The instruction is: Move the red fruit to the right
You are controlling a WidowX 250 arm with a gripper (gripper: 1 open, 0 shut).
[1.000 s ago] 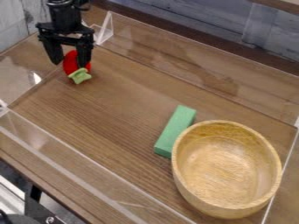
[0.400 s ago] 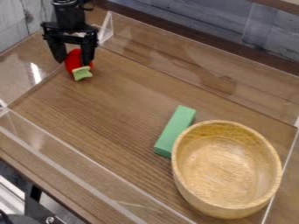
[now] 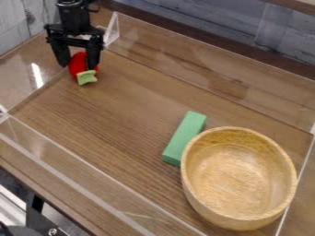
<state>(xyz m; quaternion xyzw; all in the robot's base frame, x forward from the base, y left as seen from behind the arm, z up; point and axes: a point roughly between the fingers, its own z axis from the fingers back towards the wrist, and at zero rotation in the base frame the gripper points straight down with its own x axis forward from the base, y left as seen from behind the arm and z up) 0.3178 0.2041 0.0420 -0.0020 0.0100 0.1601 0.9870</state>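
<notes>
Camera view shows the gripper (image 3: 75, 57) spread wide, holding nothing, straddling the red fruit (image 3: 81, 66) near the table's (image 3: 110, 138) far left corner. Closing off-centre, the fingers could squeeze the glossy toy out sideways, toward the clear wall (image 3: 25, 83).

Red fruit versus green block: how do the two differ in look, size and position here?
The red fruit is glossy red with a pale green cap; the green block is plain green and rectangular. The fruit is smaller than the block. The fruit sits far left between the open gripper's fingers; the block lies apart, beside the wooden bowl. Both rest on the wooden table.
</notes>
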